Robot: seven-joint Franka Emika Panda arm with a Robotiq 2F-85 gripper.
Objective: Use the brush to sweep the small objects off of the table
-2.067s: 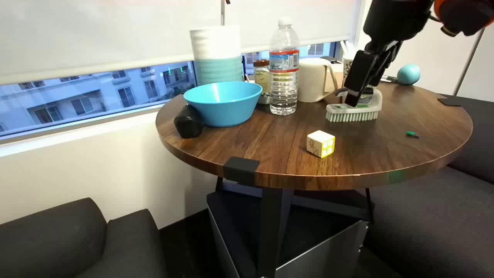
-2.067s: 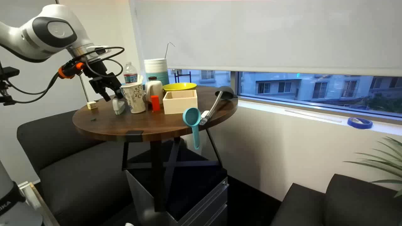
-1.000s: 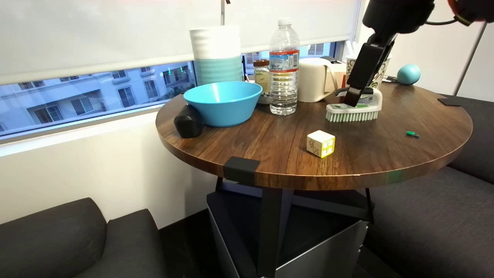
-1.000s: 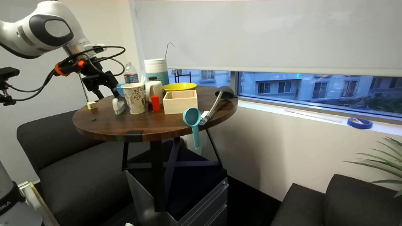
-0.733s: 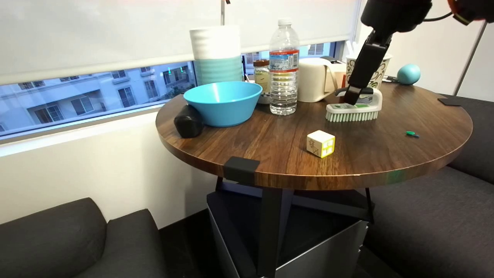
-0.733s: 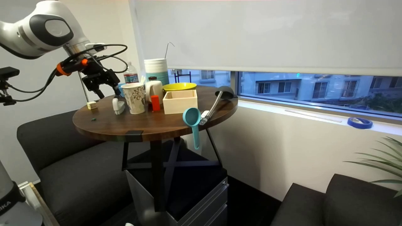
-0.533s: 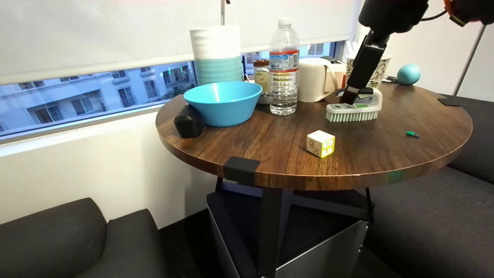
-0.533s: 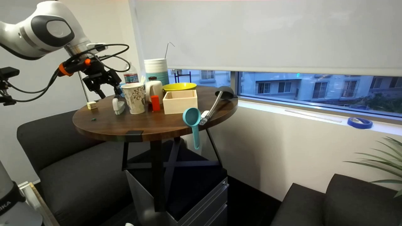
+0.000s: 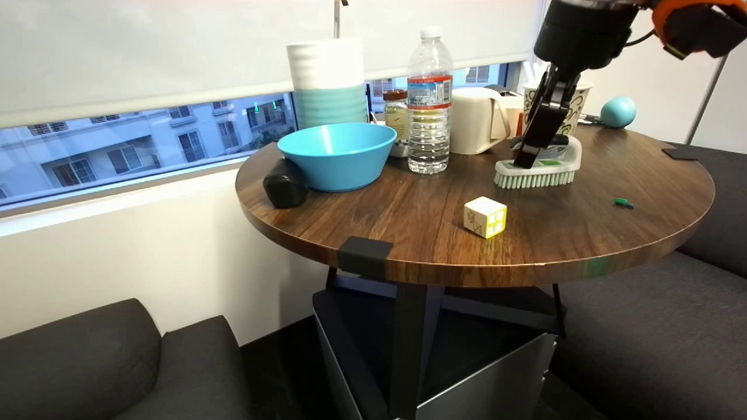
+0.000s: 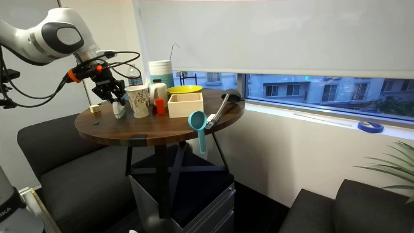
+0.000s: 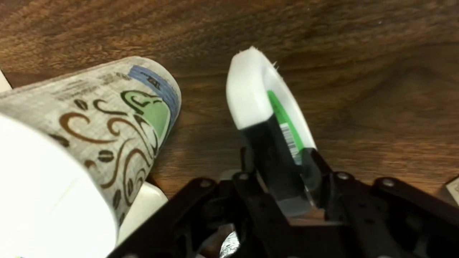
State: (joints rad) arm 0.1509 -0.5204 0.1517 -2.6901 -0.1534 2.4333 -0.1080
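My end effector (image 11: pixel 279 167) grips the scrub brush (image 9: pixel 548 170) by its black handle (image 11: pixel 268 148) — upright, near the paper cup (image 11: pixel 118 118). I judge the pickup still under way and the sweep not yet begun. The bristles (image 9: pixel 536 181) still touch the desk (image 9: pixel 420 233). The small green bits (image 9: pixel 621 202) lie apart on it — next I should bring the brush behind them and push outward.
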